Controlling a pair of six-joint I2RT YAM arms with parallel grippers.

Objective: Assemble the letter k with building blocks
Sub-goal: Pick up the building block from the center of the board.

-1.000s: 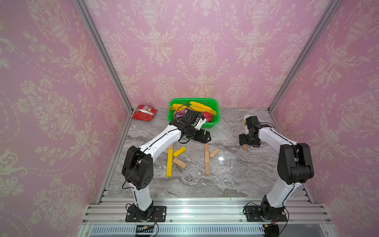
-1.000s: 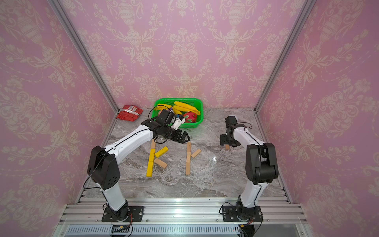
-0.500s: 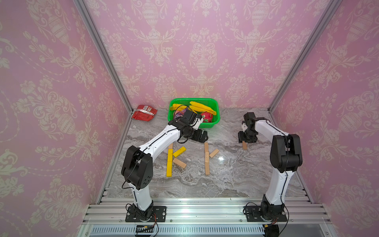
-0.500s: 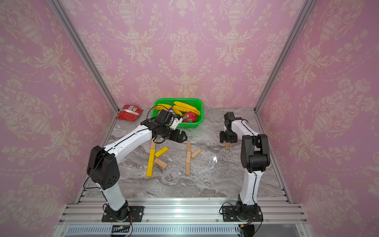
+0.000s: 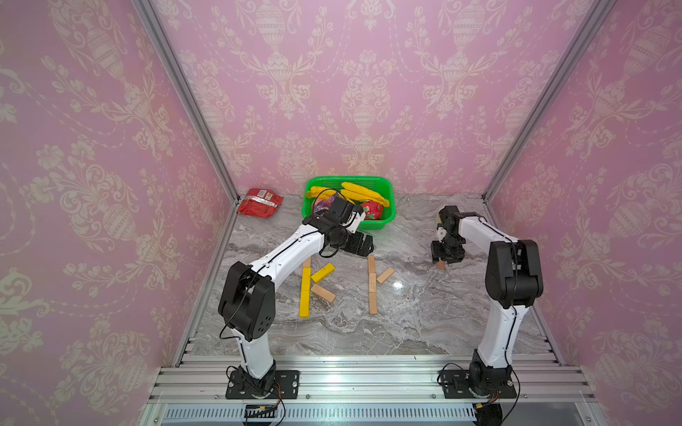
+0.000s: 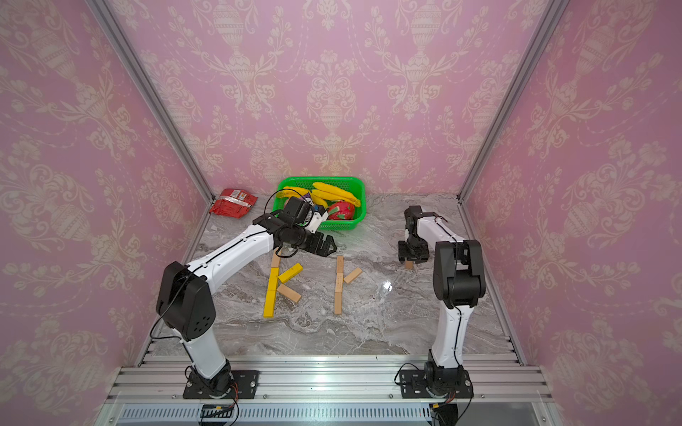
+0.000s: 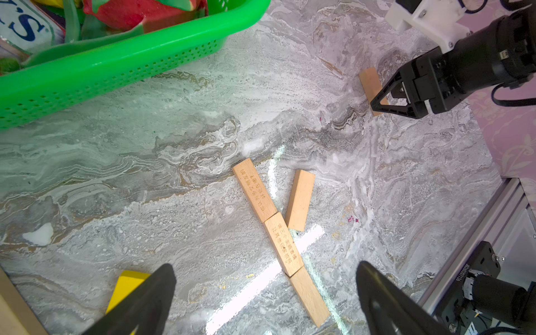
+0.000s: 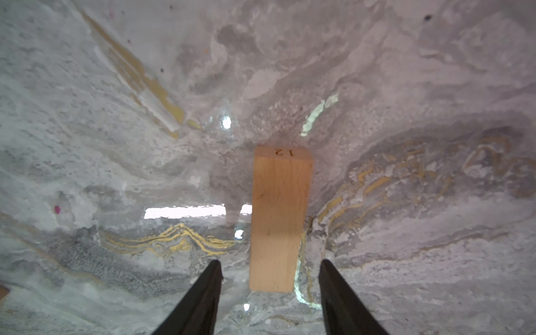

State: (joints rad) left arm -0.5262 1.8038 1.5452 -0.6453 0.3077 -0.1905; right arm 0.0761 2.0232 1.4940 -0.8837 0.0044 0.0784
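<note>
A yellow-and-wood letter k (image 5: 305, 291) (image 6: 271, 291) lies left of centre in both top views. To its right stands a three-block wood stem (image 5: 372, 286) (image 7: 282, 243) with one slanted wood block (image 5: 385, 275) (image 7: 299, 200) beside it. A lone wood building block (image 5: 440, 265) (image 6: 408, 265) (image 8: 280, 208) lies flat at the right. My right gripper (image 5: 444, 258) (image 8: 269, 265) is open, a finger on each side of that block's near end with a gap showing on both sides. My left gripper (image 5: 365, 245) (image 7: 265, 268) hovers wide open and empty above the stems' far ends.
A green basket (image 5: 391, 206) (image 7: 116, 69) with bananas and red fruit stands at the back, just behind my left wrist. A red packet (image 5: 260, 201) lies in the back left corner. Pink walls close in three sides, and the right wall is close to my right arm.
My right gripper has come down over the lone wood block and its jaws have narrowed around it. The right elbow swung inward. The left arm has drawn back slightly.
</note>
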